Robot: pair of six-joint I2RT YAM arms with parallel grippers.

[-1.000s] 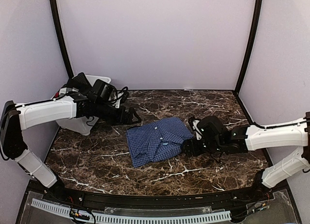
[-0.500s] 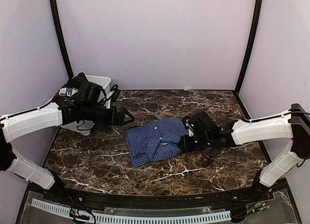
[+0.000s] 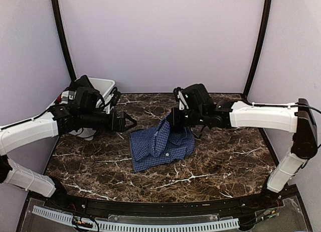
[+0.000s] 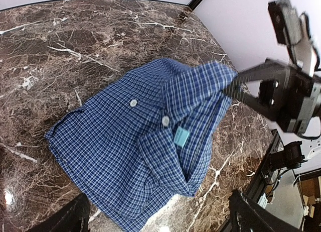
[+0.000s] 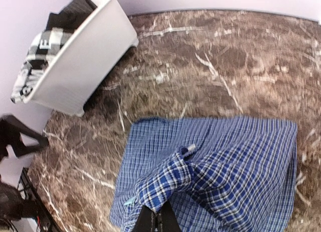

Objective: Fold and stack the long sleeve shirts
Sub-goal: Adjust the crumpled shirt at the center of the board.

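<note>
One long sleeve shirt (image 3: 153,149), blue with a fine dark check and white buttons, lies folded in the middle of the marble table. My right gripper (image 3: 173,121) is shut on its right edge and holds that part lifted above the rest. In the right wrist view the pinched fold (image 5: 175,184) bunches just above my shut right gripper (image 5: 156,219). My left gripper (image 3: 131,122) hovers open to the left of the shirt, touching nothing. The left wrist view looks down on the shirt (image 4: 125,151) between the wide-apart fingers (image 4: 75,217).
A white plastic bin (image 3: 104,85) stands at the back left corner with black and white checked cloth (image 5: 42,46) in it. Dark marble table (image 3: 220,161) lies bare to the right of and in front of the shirt. Black frame posts (image 3: 257,46) flank the back wall.
My right gripper shut on the shirt's right edge and lifted it up and to the left. The left arm drew back a little to the left and stayed open.
</note>
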